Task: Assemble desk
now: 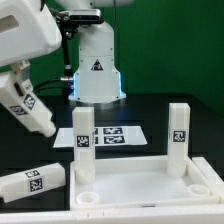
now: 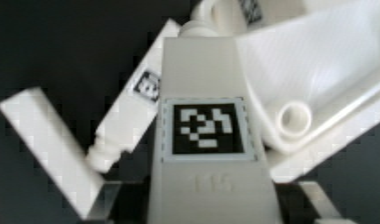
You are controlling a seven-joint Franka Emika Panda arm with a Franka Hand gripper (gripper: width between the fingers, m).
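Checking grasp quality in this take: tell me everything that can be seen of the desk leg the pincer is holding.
The held leg is a blocky square white bar, plastic-looking, with black-and-white square tags on at least two faces. It hangs tilted in the air over the black table, on the exterior view's left, lower end toward the marker board. The pincer is closed on one end, a finger on either side. Nothing else touches it; it sits in no socket of the desk top.

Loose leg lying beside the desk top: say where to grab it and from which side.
Take the lying leg at mid-length across its long flat sides, probably from straight above: it rests flat on the table, blocky and square-sided, with its upper face open.
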